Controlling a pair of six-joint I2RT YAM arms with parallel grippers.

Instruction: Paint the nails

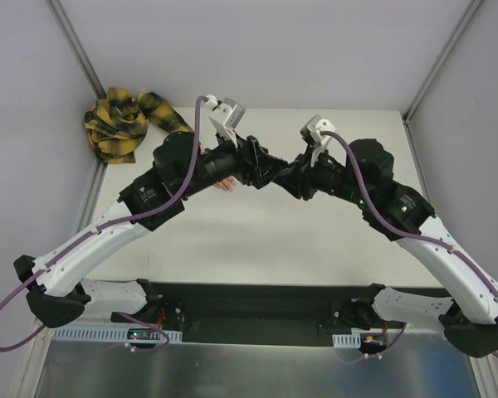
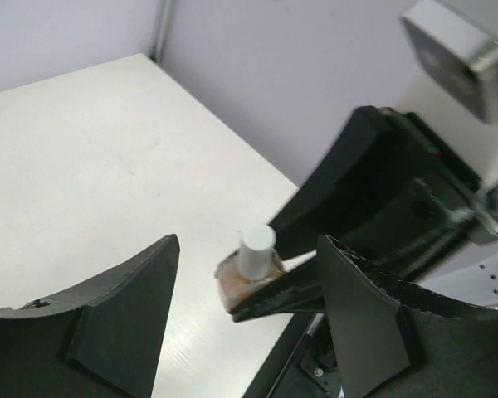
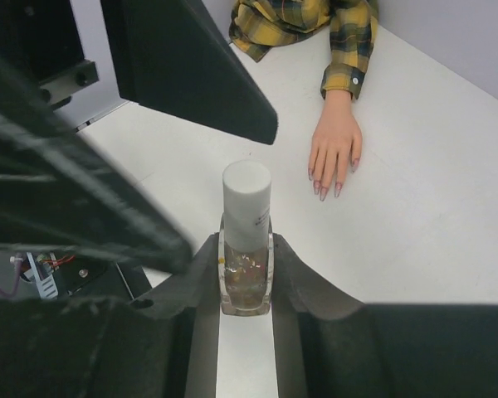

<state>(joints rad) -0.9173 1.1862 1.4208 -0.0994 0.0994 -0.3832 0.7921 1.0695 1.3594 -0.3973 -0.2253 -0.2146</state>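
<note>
Overhead, both arms reach in and meet over the middle of the table (image 1: 257,240), the left claw (image 1: 261,166) and the right claw (image 1: 292,176) tip to tip. From this height I cannot tell how their jaws stand. A sliver of the mannequin hand (image 1: 226,184) peeks out just beneath the left claw's wrist, and its plaid sleeve (image 1: 120,123) lies bunched well behind that claw, in the far corner. The nails are too small to make out in this view.

Seen from the left wrist, the left claw (image 2: 249,311) stands wide open and holds nothing. A small polish bottle (image 2: 249,274) with a white cap (image 2: 256,247) sits in the gap between its fingers (image 2: 124,315), touching neither. Two dark fingers of the other arm hold the bottle between them.

Seen from the right wrist, the right claw (image 3: 246,286) is closed tight on the polish bottle (image 3: 246,240), upright, one finger pressed to each glass side. The mannequin hand (image 3: 336,145) lies flat on the table ahead of this claw and off to its right. Its nails (image 3: 322,194), pinkish red, point back toward the claw, well apart from the bottle.
</note>
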